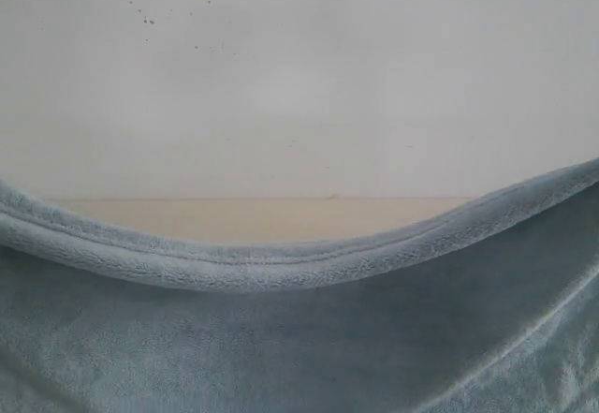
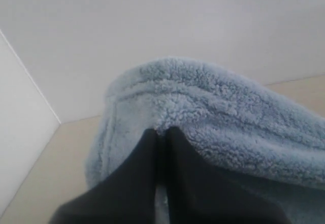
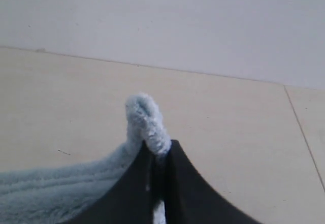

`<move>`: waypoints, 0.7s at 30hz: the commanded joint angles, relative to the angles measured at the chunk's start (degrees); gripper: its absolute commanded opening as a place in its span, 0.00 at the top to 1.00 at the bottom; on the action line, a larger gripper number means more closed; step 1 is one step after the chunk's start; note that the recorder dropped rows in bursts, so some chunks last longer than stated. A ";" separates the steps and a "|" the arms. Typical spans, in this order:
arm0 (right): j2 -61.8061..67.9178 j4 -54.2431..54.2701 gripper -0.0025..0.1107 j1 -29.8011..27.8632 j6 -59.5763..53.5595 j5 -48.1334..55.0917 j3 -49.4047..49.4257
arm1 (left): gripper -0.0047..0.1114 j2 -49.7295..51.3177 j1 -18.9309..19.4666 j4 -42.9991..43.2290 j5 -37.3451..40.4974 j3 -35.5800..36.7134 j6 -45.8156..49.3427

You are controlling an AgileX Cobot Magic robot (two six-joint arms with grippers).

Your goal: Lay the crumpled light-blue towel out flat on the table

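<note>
A: Exterior view: the towel is held aloft, its hemmed edge sagging in the middle. The table is glimpsed behind it. Both arms are cut off.
B: Left wrist view: the left gripper is seen clamped tight on a hem fold.
A: Right wrist view: the right gripper is pinched closed on a corner, above the table.
B: Step judged: lift and stretch. Next, the edge is to be drawn taut, then laid down. The towel's lower part is hidden.

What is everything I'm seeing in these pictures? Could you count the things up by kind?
Towels: 1, the light-blue towel
Grippers: 2, the left gripper and the right gripper, each pinching the towel's edge
Tables: 1, the beige table
Total: 4
</note>
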 commanded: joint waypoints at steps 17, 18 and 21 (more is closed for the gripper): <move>-27.44 0.94 0.98 -0.31 -0.55 13.29 11.56 | 0.92 -17.02 -0.08 -6.31 -4.22 -0.15 17.78; -28.58 0.94 0.98 -0.31 -0.55 13.97 11.79 | 0.92 -17.02 -0.08 -6.31 -4.22 -0.15 17.78; -32.46 0.94 0.98 -0.31 -0.68 15.72 11.91 | 0.92 -17.04 -0.08 -6.31 -3.97 -0.15 17.78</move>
